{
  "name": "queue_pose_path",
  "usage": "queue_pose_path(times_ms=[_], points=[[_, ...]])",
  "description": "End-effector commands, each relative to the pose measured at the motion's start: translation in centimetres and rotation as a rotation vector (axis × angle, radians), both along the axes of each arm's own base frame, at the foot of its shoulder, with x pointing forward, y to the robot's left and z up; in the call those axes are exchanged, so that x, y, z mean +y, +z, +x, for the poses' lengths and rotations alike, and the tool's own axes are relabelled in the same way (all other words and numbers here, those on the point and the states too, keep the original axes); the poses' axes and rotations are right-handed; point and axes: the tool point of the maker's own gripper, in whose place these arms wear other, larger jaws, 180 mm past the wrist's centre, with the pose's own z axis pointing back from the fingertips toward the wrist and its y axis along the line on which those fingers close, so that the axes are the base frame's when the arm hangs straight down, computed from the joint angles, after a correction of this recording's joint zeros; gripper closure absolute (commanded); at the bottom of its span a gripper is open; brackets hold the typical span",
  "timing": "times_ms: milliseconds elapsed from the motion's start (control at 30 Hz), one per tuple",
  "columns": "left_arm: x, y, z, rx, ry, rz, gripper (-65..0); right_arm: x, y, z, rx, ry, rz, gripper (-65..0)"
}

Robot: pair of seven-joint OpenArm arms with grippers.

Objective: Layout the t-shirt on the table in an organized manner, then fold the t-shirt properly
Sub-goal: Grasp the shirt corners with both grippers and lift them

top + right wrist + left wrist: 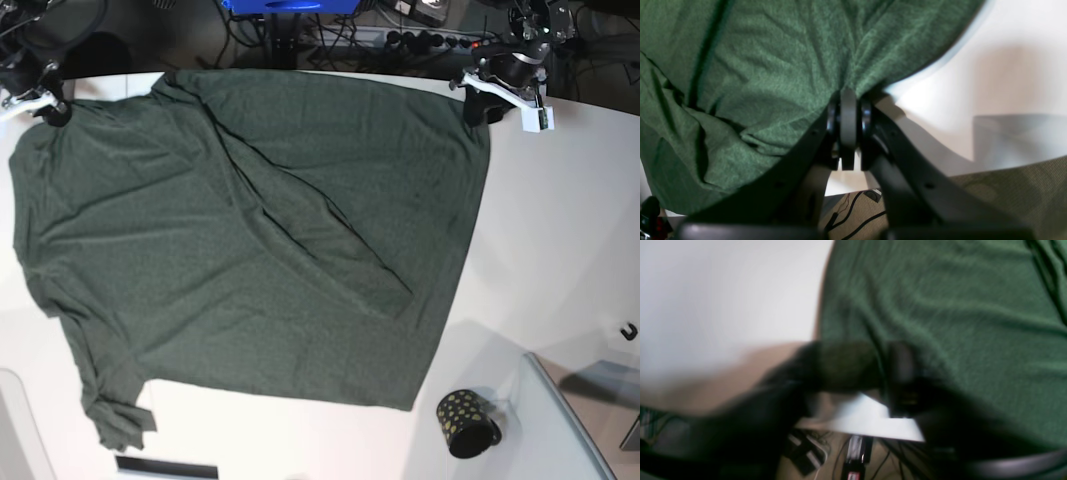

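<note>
While the right gripper (pixel 848 128) pinches the dark green thin-fabric t-shirt (pixel 250 240), the blurred left gripper (pixel 853 373), grip unclear, should draw its corner taut outward.

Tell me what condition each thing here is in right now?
t-shirt: spread on the table, creased, not folded.
table: white, partly covered.
right gripper: shut on the t-shirt's edge.
left gripper: at the t-shirt's corner, too blurred to judge.
cup: standing upright, beside the t-shirt.

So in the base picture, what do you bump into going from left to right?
Right gripper → big dark green t-shirt → small black cup with gold dots → small black hook.
</note>
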Motion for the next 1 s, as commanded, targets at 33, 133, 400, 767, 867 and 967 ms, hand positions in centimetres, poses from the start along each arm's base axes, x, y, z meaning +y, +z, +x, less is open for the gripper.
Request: queue_pose_path(times_ms=[33, 133, 400, 767, 867, 967], points=[[0.3, 0.3, -0.1, 0.004, -0.009, 0.010, 0.0, 0.0, -0.9, -2.4, 0.105, 0.035, -0.010, -0.2], [0.2, 1.5, 0.6, -0.028, -0.026, 0.026, 0.0, 0.1, -0.7, -2.9, 0.141, 0.064, -0.007, -0.2], [-0.8, 4.4, 1.0, -0.030, -0.106, 0.063, 0.0, -1.4, 3.0, -1.8, 0.169, 0.155, -0.116, -0.5], [-1.0, 9.3, 2.1, 0.011, -0.202, 0.157, 0.0, -2.4, 6.4, 0.0, 0.205, 0.201, -0.194, -0.3], [-1.2, 10.2, 3.2, 0.006, -0.223, 0.170, 0.0, -2.4, 6.9, 1.2, 0.218, 0.159, -0.168, -0.3], [-1.3, 10.4, 4.4, 0.016, -0.229, 0.171, 0.0, -2.4, 7.4, 2.8, 0.210, 0.098, -0.135, -0.3]])
